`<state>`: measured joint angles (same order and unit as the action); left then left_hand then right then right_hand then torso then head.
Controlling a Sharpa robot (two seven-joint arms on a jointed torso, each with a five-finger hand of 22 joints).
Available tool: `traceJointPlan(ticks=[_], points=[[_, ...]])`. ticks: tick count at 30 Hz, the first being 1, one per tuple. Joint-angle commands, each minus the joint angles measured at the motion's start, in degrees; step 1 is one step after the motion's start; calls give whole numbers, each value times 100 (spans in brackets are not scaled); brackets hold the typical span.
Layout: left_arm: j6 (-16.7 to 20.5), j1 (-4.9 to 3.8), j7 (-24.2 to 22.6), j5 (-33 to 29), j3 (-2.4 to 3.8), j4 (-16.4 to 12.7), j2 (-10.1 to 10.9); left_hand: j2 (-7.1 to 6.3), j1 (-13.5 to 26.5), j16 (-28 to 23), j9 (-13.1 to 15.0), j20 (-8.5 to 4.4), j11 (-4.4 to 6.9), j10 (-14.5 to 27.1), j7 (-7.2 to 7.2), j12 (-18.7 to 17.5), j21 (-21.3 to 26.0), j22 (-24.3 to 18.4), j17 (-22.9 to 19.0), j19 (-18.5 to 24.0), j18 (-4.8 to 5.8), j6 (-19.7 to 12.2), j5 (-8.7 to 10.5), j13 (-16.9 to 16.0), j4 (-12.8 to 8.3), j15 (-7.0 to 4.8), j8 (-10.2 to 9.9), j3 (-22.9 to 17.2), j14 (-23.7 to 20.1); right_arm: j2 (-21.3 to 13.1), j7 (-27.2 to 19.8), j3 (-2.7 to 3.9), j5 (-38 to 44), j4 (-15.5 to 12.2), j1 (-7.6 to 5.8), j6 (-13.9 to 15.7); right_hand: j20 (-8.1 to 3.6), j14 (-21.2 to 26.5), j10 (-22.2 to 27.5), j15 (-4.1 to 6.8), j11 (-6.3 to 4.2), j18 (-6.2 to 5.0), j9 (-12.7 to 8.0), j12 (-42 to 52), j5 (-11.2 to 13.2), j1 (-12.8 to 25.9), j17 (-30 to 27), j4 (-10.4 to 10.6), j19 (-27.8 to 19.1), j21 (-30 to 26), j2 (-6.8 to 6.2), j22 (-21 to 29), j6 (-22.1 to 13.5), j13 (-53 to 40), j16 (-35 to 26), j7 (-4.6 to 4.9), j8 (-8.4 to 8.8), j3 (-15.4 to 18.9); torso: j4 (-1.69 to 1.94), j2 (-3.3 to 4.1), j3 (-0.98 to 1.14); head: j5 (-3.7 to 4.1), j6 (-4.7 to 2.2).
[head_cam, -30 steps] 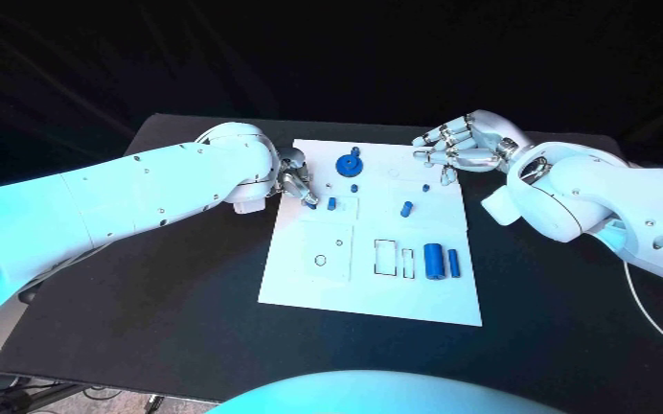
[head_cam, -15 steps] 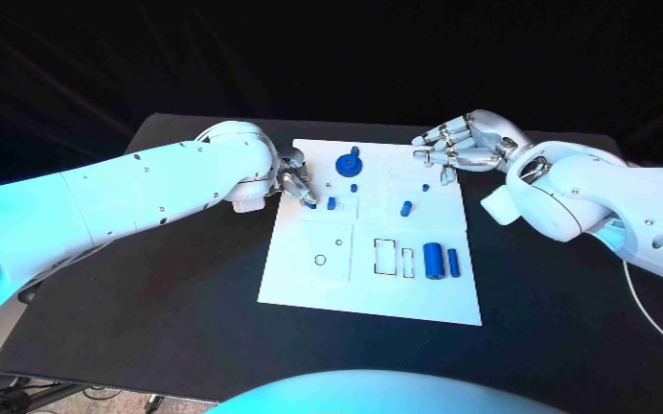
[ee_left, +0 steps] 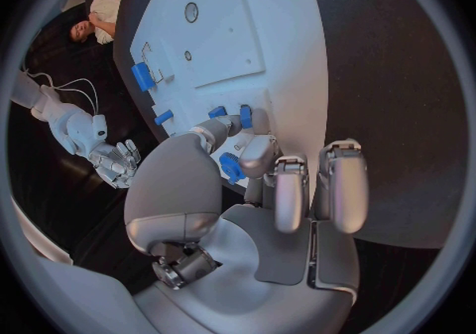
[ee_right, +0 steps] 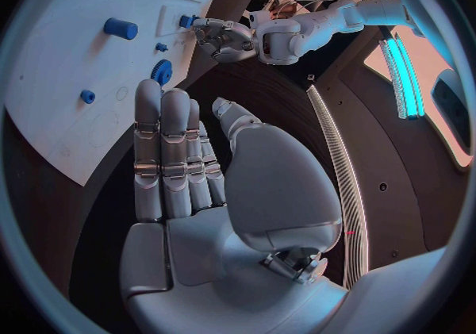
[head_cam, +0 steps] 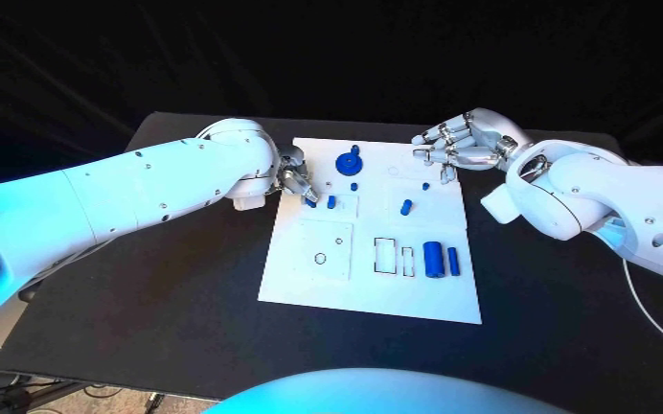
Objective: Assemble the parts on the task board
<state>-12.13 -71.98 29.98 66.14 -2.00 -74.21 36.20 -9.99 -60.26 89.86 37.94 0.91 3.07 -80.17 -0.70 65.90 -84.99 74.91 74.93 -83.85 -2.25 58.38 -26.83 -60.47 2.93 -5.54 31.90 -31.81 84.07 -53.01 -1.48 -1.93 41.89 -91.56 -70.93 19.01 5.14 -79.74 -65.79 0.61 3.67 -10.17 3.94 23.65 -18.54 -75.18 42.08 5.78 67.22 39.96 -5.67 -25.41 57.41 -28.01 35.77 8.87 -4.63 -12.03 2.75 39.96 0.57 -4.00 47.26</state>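
The white task board (head_cam: 311, 275) lies mid-table with blue parts on it: a round geared piece (head_cam: 349, 161), a small stub (head_cam: 355, 187), a peg (head_cam: 406, 208), a thick cylinder (head_cam: 434, 261) and a thin bar (head_cam: 453, 262). My left hand (head_cam: 294, 182) is at the board's upper left edge. Its thumb and one finger reach to a small blue part (head_cam: 331, 201) (ee_right: 186, 21) on the board, the other fingers curled in; I cannot tell whether it is pinched. My right hand (head_cam: 463, 149) hovers at the board's top right corner, fingers straight, palm (ee_right: 262, 183) empty.
Empty rectangular slots (head_cam: 385, 256) and round holes (head_cam: 321, 261) mark the board's near half. Black table (head_cam: 166, 318) surrounds the board, with its far edge just behind both hands. A blue small piece (head_cam: 445, 175) sits near the right hand.
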Motion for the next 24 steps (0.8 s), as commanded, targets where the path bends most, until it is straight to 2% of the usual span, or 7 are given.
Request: traceJointPlan(ticks=[1,19,24], points=[[-201,44,196,-37,-36,21,-29,24,30,14,-12,-44,17,12,26,41,-7,988,1507,-321,67,86,11,-16,43,-43,-36,110,593,-1,-36,0,11,-14,4,-79,7,25,27,3,17,-34,5,31,-21,41,4,15,50,-40,23,6,-55,5,-32,-1,17,19,-9,2,3,-5,-2],[-297,43,314,9,-39,97,-121,68,52,14,-77,-54,24,-7,36,86,-24,1017,1507,-337,74,197,7,-105,271,-51,-143,707,593,-19,-36,0,12,-38,4,-75,8,26,33,2,17,-34,5,35,-38,46,10,20,55,-50,26,12,-57,10,-39,-1,16,24,-4,1,-1,18,18],[-335,43,354,10,-39,117,-134,58,92,14,-97,-52,23,-15,40,101,-44,1044,1507,-351,81,247,10,-140,415,-50,-183,1067,593,-24,-36,0,12,-40,4,-77,8,26,33,2,17,-34,5,35,-38,46,10,20,55,-50,26,12,-57,10,-39,-1,16,24,0,-1,-2,24,20]])
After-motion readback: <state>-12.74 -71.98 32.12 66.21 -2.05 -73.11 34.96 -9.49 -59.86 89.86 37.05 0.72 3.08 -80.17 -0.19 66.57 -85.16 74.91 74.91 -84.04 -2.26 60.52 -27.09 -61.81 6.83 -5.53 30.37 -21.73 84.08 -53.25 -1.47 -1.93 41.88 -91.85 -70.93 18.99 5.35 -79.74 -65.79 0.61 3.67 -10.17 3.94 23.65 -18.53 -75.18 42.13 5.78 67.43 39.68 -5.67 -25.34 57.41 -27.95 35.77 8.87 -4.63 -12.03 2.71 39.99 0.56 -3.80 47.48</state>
